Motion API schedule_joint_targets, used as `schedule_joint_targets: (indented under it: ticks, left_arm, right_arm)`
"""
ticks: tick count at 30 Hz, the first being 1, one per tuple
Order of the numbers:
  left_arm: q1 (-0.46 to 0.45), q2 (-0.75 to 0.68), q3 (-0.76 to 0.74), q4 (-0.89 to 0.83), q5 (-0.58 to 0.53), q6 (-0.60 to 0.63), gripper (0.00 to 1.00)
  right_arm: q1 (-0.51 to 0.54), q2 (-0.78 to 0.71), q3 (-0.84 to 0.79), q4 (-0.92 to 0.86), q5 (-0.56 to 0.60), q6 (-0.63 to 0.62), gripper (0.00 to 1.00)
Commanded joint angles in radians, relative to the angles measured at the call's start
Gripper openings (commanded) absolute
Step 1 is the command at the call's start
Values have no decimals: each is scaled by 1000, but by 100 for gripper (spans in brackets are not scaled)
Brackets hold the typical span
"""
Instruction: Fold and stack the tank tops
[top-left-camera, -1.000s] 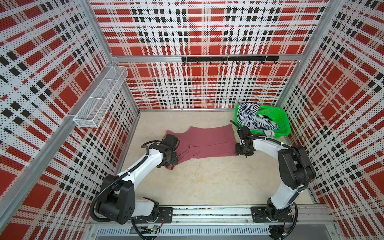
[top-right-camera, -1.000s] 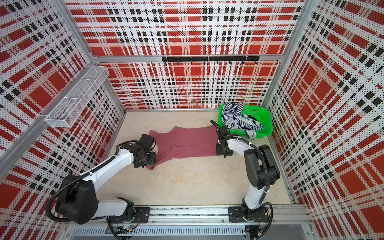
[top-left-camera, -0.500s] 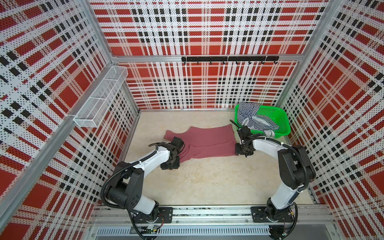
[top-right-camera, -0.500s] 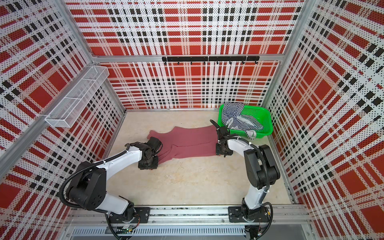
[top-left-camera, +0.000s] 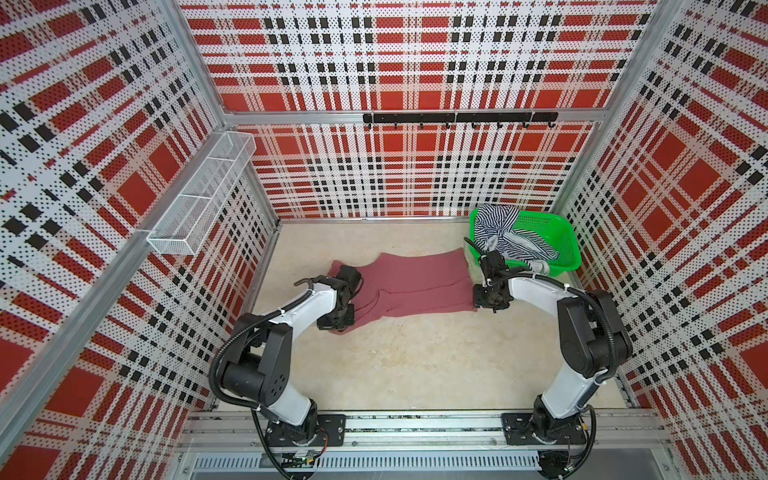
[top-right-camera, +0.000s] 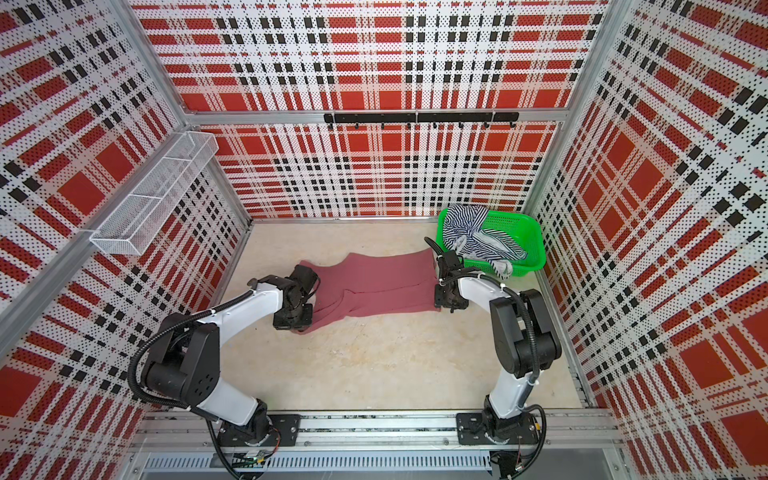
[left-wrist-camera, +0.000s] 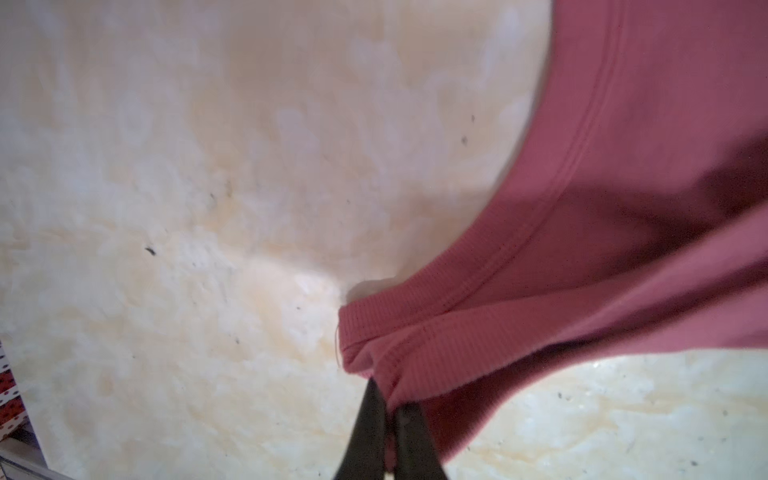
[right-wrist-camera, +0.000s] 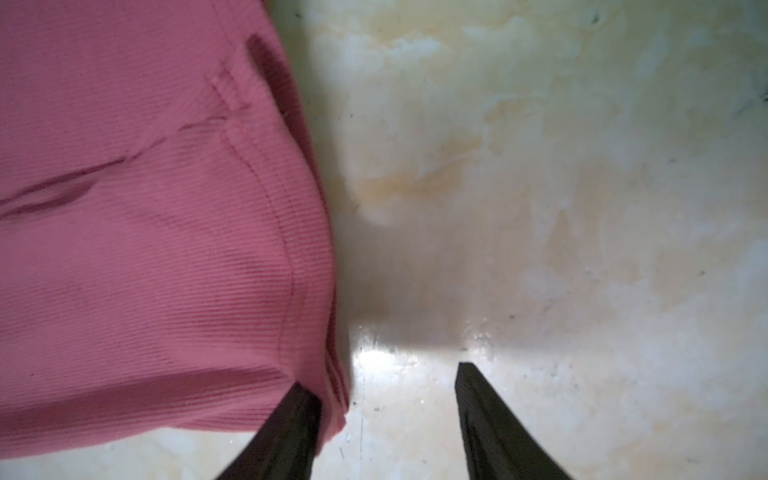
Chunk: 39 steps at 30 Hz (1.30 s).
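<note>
Left gripper (left-wrist-camera: 388, 401) is clamped on the dusty rose ribbed knit tank top (left-wrist-camera: 623, 216). Right gripper (right-wrist-camera: 380, 376) has its fingers (right-wrist-camera: 490, 415) apart at the hem corner.

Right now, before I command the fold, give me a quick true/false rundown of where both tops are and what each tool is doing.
1. The left tool is shut on a strap end of the rose tank top. True.
2. The right tool is clamped on that top's hem. False: its jaws stand open at the hem corner, with one finger against the cloth and the other over the bare table.
3. The striped tank top is in the green basket. True.
4. The striped tank top is stacked on the rose one. False: the two lie apart, and the rose one lies on the table between the arms.
</note>
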Motion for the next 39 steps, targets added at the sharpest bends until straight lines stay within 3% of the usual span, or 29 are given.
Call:
schedule_joint_targets:
  ticks: [1, 8, 27, 39]
  left_arm:
    - [64, 26, 45, -15, -11, 74, 4]
    - [173, 106, 84, 9, 37, 135, 4]
    - [281, 335, 241, 5, 14, 248, 12]
    - [245, 267, 278, 4, 66, 252, 41]
  right_arm:
    - [-14, 11, -7, 25, -2, -19, 56]
    - [-35, 52, -13, 47, -14, -35, 55]
    - [-65, 77, -6, 36, 1, -79, 54]
    - [-52, -43, 65, -51, -125, -110, 56]
